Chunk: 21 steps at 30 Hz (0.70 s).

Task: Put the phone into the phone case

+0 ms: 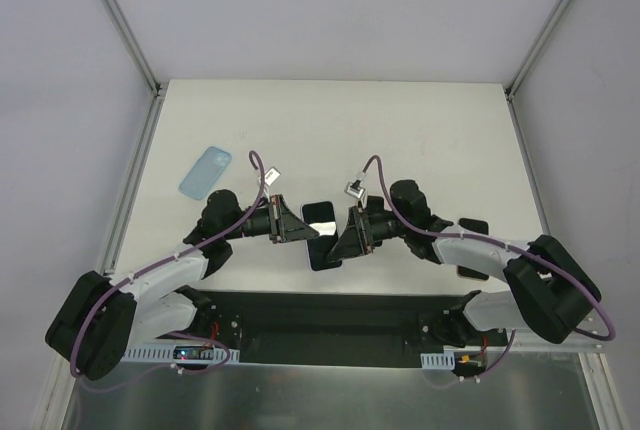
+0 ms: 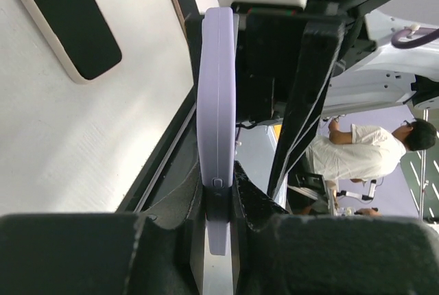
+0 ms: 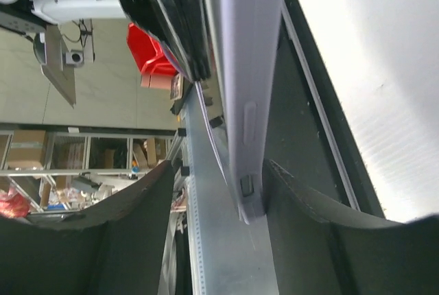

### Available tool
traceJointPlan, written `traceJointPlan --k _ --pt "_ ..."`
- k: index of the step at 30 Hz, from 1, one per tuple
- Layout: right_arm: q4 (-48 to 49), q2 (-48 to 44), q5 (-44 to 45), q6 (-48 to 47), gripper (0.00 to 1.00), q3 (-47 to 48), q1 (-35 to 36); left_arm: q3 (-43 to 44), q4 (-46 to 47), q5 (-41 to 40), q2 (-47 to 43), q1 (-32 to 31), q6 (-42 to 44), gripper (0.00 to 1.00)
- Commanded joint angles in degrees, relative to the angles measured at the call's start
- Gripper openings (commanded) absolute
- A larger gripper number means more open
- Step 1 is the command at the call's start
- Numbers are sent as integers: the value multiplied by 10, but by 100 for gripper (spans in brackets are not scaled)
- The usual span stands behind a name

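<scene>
A lavender phone (image 1: 322, 222) with a dark screen is held flat above the table's near middle, between my two grippers. My left gripper (image 1: 300, 227) is shut on one long side of it; in the left wrist view the phone's edge (image 2: 217, 103) runs straight out from between the fingers (image 2: 218, 206). My right gripper (image 1: 342, 238) is open around the other long side. In the right wrist view the phone (image 3: 247, 68) rests against one finger (image 3: 288, 192), with a wide gap to the other. The light blue phone case (image 1: 205, 171) lies flat at the left, apart from both grippers.
A second phone with a cream edge and black screen (image 2: 68, 24) lies flat on the white table (image 1: 400, 130). A dark flat thing (image 1: 473, 224) shows beside the right arm. The black base strip (image 1: 330, 315) runs along the near edge, and frame posts stand at the far corners.
</scene>
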Motion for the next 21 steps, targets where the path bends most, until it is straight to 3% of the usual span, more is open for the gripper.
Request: traceJointPlan --k 1,9,12,13,16,21 --pt "108 -6 -27 20 54 -31 15 4 59 -20 -24 0 -9 0" --pt "129 -2 -16 36 34 -41 16 -2 18 -28 -41 16 17 0" --pt "135 1 -12 43 19 -41 15 -7 5 -29 -51 24 26 0" --pt "136 2 -9 45 11 -41 15 -3 -10 -30 -53 24 39 0" --pt "137 6 2 60 1 -35 15 21 -124 -41 -58 24 117 0" --pt "141 7 26 103 2 -27 15 25 -129 -2 -56 24 139 0"
